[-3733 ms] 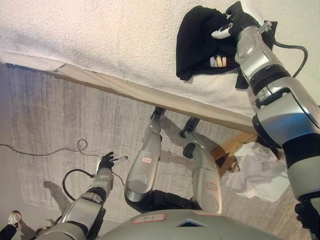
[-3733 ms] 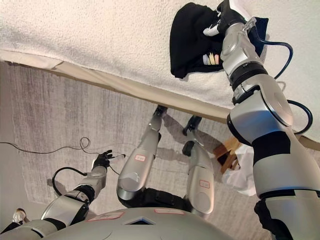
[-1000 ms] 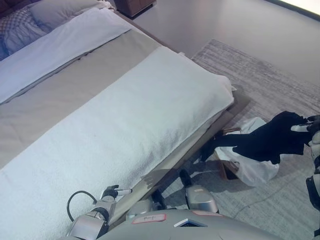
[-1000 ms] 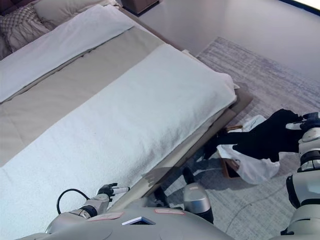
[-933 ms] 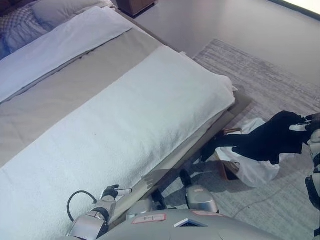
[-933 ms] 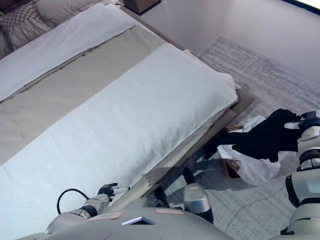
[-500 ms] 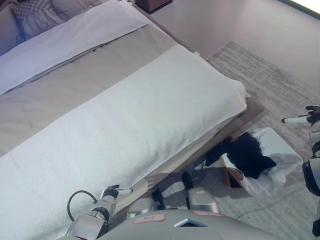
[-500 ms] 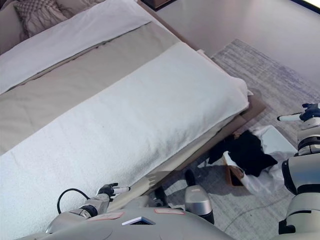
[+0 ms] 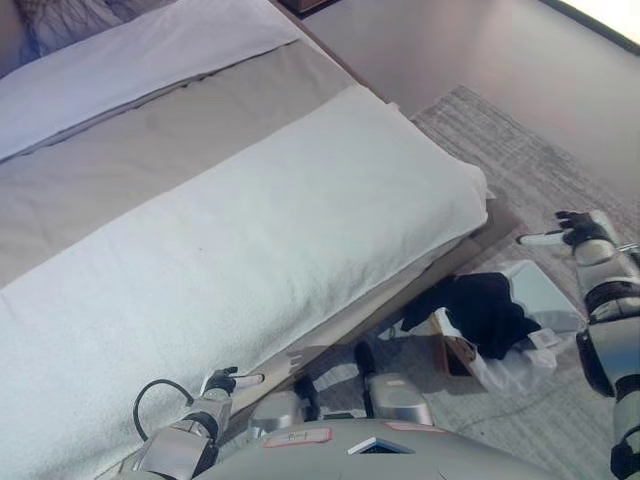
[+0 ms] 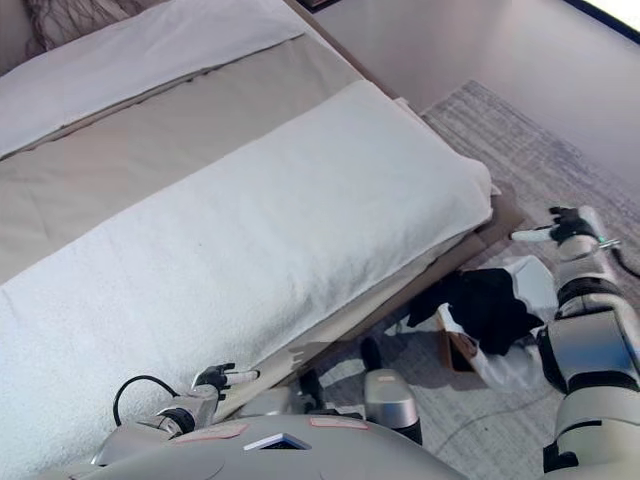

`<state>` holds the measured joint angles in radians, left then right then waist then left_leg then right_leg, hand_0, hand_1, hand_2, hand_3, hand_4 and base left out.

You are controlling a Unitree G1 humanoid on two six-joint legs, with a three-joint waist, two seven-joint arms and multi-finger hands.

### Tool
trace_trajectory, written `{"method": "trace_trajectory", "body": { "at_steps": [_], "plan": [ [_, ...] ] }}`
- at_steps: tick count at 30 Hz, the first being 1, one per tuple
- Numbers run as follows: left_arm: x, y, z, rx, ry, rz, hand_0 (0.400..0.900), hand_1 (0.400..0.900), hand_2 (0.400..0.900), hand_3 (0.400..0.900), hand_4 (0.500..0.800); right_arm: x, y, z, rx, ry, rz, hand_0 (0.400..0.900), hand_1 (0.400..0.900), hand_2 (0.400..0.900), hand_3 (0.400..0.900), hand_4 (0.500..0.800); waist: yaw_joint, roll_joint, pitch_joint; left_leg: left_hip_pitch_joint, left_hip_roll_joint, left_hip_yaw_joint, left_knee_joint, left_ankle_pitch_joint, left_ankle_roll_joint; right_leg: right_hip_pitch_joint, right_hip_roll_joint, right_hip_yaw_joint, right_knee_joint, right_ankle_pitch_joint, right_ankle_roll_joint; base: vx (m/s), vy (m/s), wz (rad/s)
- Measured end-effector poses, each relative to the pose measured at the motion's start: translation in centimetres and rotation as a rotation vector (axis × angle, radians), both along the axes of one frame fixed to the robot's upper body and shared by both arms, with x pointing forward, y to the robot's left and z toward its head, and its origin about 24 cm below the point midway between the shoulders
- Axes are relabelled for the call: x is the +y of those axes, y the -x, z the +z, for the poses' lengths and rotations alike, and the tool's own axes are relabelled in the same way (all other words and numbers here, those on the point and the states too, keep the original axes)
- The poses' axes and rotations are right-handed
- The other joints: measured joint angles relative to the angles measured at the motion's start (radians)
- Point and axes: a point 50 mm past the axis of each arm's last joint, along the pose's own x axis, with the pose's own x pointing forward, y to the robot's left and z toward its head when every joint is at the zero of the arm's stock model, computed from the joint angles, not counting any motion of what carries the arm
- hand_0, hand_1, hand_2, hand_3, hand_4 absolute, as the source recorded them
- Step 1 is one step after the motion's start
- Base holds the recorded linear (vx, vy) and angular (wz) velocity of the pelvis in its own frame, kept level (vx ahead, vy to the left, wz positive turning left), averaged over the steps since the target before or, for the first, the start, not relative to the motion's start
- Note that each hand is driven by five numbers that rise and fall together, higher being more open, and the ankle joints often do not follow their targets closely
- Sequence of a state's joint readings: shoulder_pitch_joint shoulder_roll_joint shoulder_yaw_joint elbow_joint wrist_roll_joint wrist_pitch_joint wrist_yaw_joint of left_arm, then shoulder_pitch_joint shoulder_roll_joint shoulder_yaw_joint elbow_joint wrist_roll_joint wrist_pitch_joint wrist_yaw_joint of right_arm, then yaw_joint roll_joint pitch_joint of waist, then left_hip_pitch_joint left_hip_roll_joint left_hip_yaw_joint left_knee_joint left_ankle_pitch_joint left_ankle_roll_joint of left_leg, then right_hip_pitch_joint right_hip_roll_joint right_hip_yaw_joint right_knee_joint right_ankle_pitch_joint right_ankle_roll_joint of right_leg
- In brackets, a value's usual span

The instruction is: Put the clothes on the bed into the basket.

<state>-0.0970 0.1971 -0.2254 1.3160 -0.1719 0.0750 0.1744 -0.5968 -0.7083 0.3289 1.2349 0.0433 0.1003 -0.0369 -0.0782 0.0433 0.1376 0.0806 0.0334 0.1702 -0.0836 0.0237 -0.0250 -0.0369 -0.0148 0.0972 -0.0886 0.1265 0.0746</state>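
Note:
A black garment (image 9: pixel 485 312) lies in the wooden basket with a white liner (image 9: pixel 540 292) on the floor at the foot of the bed, partly draped over its near rim. My right hand (image 9: pixel 574 229) is open and empty, held above the basket's far side, apart from the garment. My left hand (image 9: pixel 222 382) hangs low by the bed's near edge, fingers relaxed, holding nothing. The bed's white blanket (image 9: pixel 260 230) shows no clothes on it. The same scene shows in the right eye view, with the garment (image 10: pixel 490 305) and my right hand (image 10: pixel 560 226).
The bed fills the left and middle, with a beige sheet (image 9: pixel 120 180) and a patterned pillow further up. A grey rug (image 9: pixel 520 150) lies under the basket. The rug reaches beyond the bed's corner.
My right hand held the black garment over the basket, then let go. The garment dropped into the basket. The empty hand has since moved a little toward the bed. The camera has shifted slightly.

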Motion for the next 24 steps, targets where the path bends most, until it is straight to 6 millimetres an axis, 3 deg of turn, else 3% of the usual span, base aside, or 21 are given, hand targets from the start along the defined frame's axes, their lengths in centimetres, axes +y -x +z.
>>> {"method": "trace_trajectory", "body": {
  "at_steps": [5, 11, 14, 24],
  "plan": [
    [0.0, -0.3, 0.1, -0.013, 0.007, 0.008, 0.9, 0.9, 0.9, 0.9, 0.8, 5.6, 3.4, -7.4, 0.138, -0.206, 0.075, 0.9, 0.9, 0.9, 0.9, 0.8, 0.009, -0.001, -0.001, 0.001, 0.0, -0.028, 0.0, 0.001, 0.002, 0.013, -0.003, -0.028, 0.002, -0.005, -0.008, 0.02, 0.004, 0.18],
    [-0.2, -0.6, 0.1, -0.017, 0.017, -0.028, 0.9, 0.9, 0.9, 0.9, 0.8, 12.6, 10.9, -15.1, 0.389, -0.418, 0.044, 0.9, 0.9, 0.9, 0.9, 0.8, 0.054, 0.0, -0.005, 0.005, 0.0, -0.07, 0.0, 0.001, 0.001, 0.036, -0.008, -0.073, 0.001, -0.015, -0.023, 0.04, 0.007, 0.32],
    [-0.1, -0.5, 0.1, -0.013, 0.004, -0.054, 0.9, 0.9, 0.9, 0.9, 0.8, 14.4, 12.6, -16.3, 0.478, -0.408, 0.102, 0.9, 0.9, 0.9, 0.9, 0.8, 0.067, -0.003, -0.009, -0.008, -0.004, -0.102, -0.004, 0.0, 0.0, 0.041, -0.015, -0.102, 0.001, -0.019, -0.027, 0.03, 0.006, 0.4],
    [0.7, 2.4, -0.4, 0.071, -0.017, -0.028, 0.9, 0.9, 0.9, 0.9, 0.8, 15.5, 13.4, -16.8, 0.524, -0.37, 0.192, 0.9, 0.9, 0.9, 0.9, 0.8, 0.147, -0.059, -0.073, -0.041, -0.004, -0.231, -0.005, 0.007, -0.006, 0.073, -0.019, -0.232, -0.002, -0.048, -0.047, 0.03, -0.008, 0.51]
  ]
}}
